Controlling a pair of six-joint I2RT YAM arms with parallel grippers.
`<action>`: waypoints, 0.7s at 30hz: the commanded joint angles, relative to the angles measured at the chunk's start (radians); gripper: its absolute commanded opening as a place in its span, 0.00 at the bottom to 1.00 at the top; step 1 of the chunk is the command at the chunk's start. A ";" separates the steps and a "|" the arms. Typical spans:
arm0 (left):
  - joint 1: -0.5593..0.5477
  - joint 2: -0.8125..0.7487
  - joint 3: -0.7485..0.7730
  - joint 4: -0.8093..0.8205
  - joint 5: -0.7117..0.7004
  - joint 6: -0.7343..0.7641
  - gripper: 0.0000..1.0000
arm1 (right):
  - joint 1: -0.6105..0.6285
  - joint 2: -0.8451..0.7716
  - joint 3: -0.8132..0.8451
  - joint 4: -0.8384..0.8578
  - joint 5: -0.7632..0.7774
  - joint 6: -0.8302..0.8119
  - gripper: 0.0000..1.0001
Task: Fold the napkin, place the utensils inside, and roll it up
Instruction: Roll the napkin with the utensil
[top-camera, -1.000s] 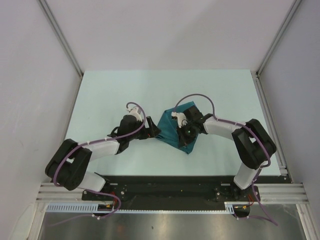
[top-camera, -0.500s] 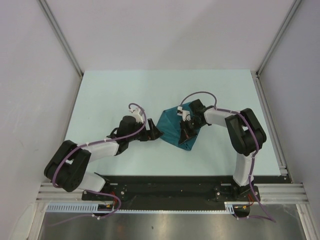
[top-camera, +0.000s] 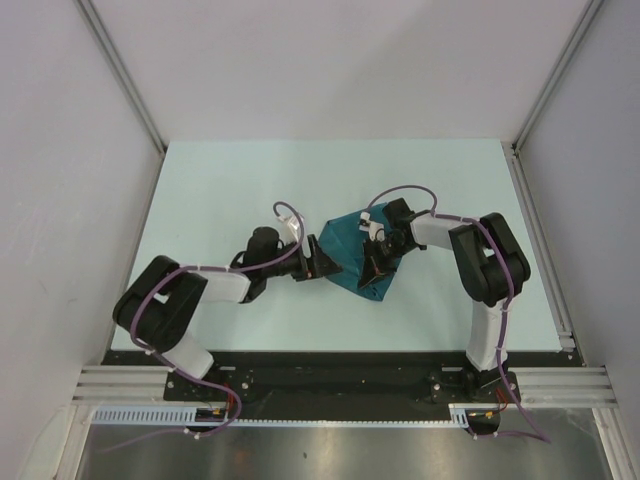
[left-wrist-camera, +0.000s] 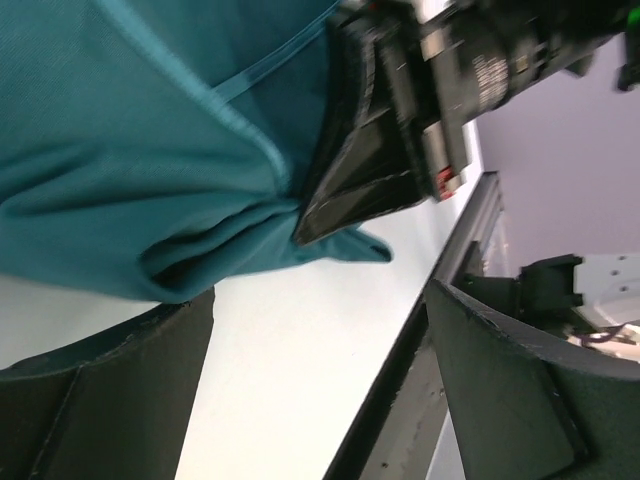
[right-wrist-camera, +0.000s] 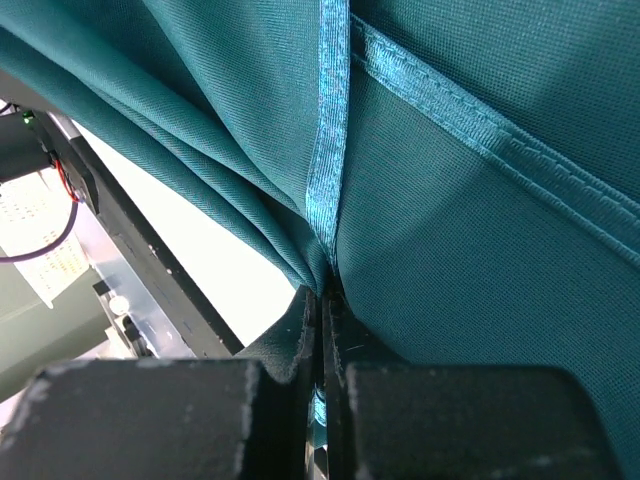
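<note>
On the table (top-camera: 200, 200), the right gripper (right-wrist-camera: 322, 300) pinches the napkin (right-wrist-camera: 450, 200); the left gripper (left-wrist-camera: 315, 370) gapes low alongside.

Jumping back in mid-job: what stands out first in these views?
The crumpled teal napkin in the middle of the table draws the eye. The right gripper has its jaws shut on a bunched, hemmed fold; the left gripper sits at the napkin's left edge, jaws wide open, gripping nothing.

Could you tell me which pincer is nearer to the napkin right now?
Right. The right pincer is shut on the napkin; the left pincer stands open beside its edge.
</note>
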 joint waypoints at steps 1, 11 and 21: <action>-0.014 0.032 0.058 0.176 0.049 -0.076 0.92 | -0.015 0.022 0.013 -0.024 0.053 -0.007 0.00; -0.012 0.124 0.087 0.251 0.000 -0.076 0.91 | -0.015 0.019 0.013 -0.023 0.056 0.004 0.00; -0.012 0.198 0.073 0.305 -0.051 -0.010 0.91 | -0.015 -0.007 0.007 -0.011 0.030 0.021 0.00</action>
